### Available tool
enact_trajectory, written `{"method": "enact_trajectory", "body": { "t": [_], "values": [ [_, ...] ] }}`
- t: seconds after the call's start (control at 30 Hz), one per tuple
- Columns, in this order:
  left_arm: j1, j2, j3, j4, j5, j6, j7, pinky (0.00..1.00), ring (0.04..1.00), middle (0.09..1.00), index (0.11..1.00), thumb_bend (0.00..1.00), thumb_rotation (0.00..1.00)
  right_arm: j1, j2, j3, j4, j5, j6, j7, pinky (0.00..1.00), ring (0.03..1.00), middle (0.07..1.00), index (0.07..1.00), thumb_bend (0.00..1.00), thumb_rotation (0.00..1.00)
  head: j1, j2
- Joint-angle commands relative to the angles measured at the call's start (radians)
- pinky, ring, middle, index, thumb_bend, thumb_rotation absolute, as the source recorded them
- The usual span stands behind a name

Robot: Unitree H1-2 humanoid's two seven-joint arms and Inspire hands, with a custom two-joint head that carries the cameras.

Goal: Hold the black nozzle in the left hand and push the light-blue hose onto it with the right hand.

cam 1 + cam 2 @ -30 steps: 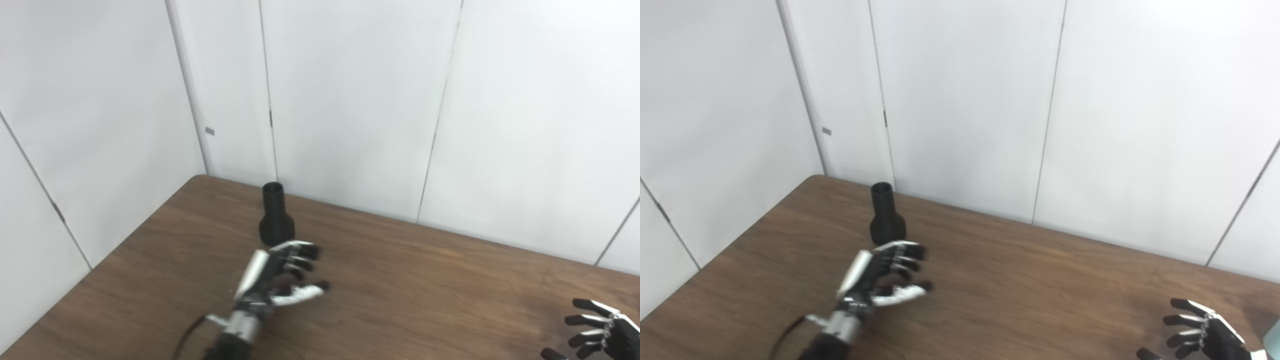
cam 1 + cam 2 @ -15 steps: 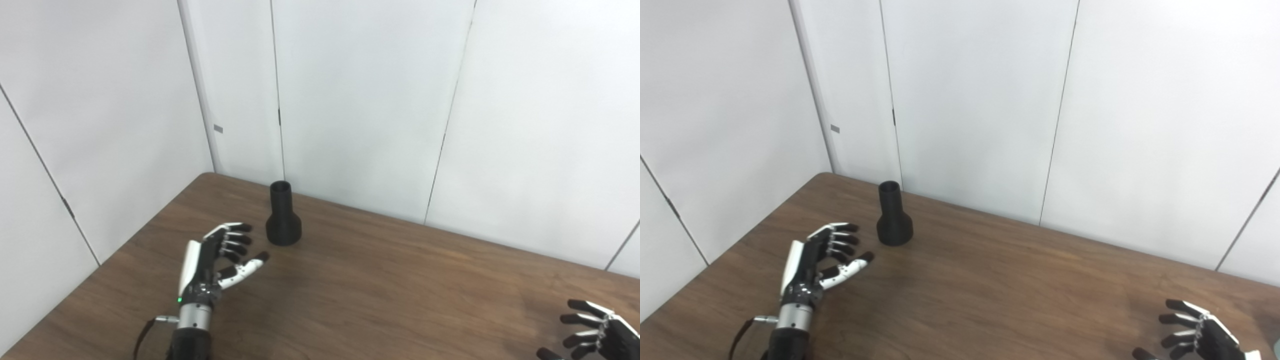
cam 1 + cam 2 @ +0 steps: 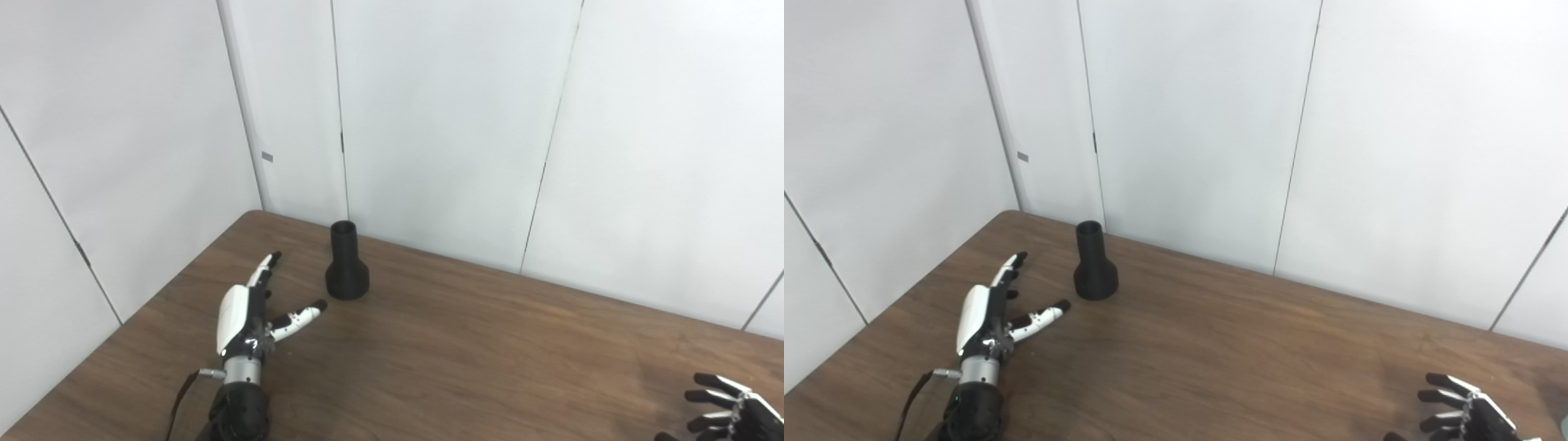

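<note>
Wooden table (image 3: pixel 490 355): upright black nozzle (image 3: pixel 346 263) near empty, splayed left robot hand (image 3: pixel 254 312).

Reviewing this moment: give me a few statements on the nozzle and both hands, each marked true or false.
1. The black nozzle stands upright on the table, wide end down. True.
2. The left hand is shut on the nozzle. False: it is open beside the nozzle, not touching it.
3. The right hand is at the lower right edge, fingers spread, holding nothing. True.
4. The light-blue hose is already pushed onto the nozzle. False: the nozzle's top is bare.
</note>
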Motion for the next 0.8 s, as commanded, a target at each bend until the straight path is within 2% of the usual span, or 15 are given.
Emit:
{"method": "enact_trajectory", "body": {
  "t": [0.0, 0.03, 0.1, 0.27, 0.47, 0.63, 0.77],
  "values": [
    [-0.052, 0.051, 0.001, -0.058, -0.033, 0.044, -0.058, 0.87, 0.992, 0.995, 0.997, 0.89, 0.36, -0.023, -0.004, -0.002, -0.045, 0.003, -0.004, -0.001, 0.31, 0.422, 0.583, 0.661, 0.62, 0.00, -0.003, 0.001],
    [-0.060, 0.068, -0.006, -0.060, -0.051, 0.065, -0.097, 0.88, 0.996, 0.998, 0.999, 0.90, 0.36, -0.022, -0.004, -0.002, -0.045, 0.002, -0.006, -0.002, 0.31, 0.422, 0.581, 0.661, 0.62, 0.00, -0.004, 0.002],
    [-0.074, 0.096, -0.018, -0.063, -0.076, 0.094, -0.152, 0.88, 1.000, 1.000, 1.000, 0.98, 0.41, -0.021, -0.004, -0.002, -0.048, -0.005, -0.007, -0.003, 0.31, 0.422, 0.588, 0.661, 0.62, 0.00, -0.005, 0.004],
    [-0.113, 0.167, -0.054, -0.047, -0.084, 0.153, -0.242, 0.90, 1.000, 1.000, 1.000, 1.00, 0.42, -0.015, 0.001, -0.002, -0.072, -0.013, 0.022, -0.003, 0.31, 0.425, 0.603, 0.666, 0.62, 0.00, -0.008, 0.006],
    [-0.150, 0.207, -0.083, 0.013, -0.066, 0.173, -0.257, 0.91, 1.000, 1.000, 1.000, 1.00, 0.43, -0.013, 0.003, -0.001, -0.087, -0.009, 0.022, 0.002, 0.30, 0.419, 0.599, 0.660, 0.62, 0.00, -0.012, 0.011],
    [-0.173, 0.219, -0.095, 0.056, -0.075, 0.151, -0.257, 0.96, 1.000, 1.000, 1.000, 1.00, 0.39, -0.006, 0.006, 0.001, -0.110, -0.018, 0.042, 0.004, 0.31, 0.418, 0.595, 0.653, 0.62, 0.00, -0.016, 0.014],
    [-0.190, 0.225, -0.115, 0.068, -0.060, 0.161, -0.256, 1.00, 1.000, 1.000, 1.000, 1.00, 0.39, -0.003, 0.006, 0.003, -0.122, -0.018, 0.050, 0.007, 0.32, 0.420, 0.600, 0.656, 0.62, 0.00, -0.022, 0.018]
  ]
}}
